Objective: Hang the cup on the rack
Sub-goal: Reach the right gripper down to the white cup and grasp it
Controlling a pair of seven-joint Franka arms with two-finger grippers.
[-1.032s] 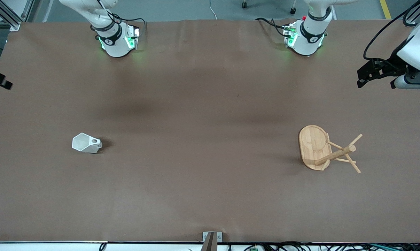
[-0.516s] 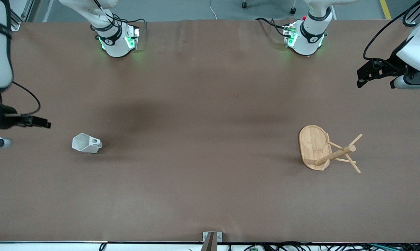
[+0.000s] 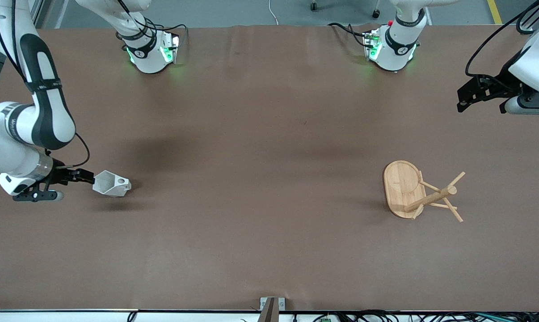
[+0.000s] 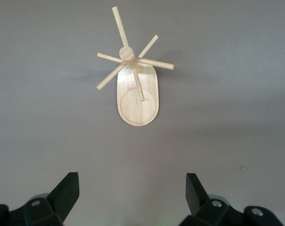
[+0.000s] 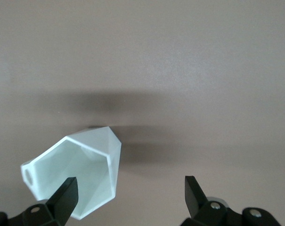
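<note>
The white faceted cup (image 3: 111,184) lies on its side on the brown table, toward the right arm's end, with its handle hole facing up. My right gripper (image 3: 87,177) is open and low beside the cup's open mouth. In the right wrist view the cup (image 5: 81,174) lies partly between the open fingers (image 5: 67,190), off to one side of my right gripper (image 5: 129,188). The bamboo rack (image 3: 423,199) stands toward the left arm's end. My left gripper (image 3: 464,100) waits open and empty above the table's edge. The left wrist view shows the rack (image 4: 137,94) ahead of the gripper (image 4: 132,186).
The brown table (image 3: 269,156) bears only the cup and the rack. Both arm bases (image 3: 149,49) stand along the table edge farthest from the front camera. A small metal bracket (image 3: 271,306) sits at the nearest edge.
My right arm has swung in from the table's end and come down beside the cup's mouth. The cup, the rack and my left arm have not moved.
</note>
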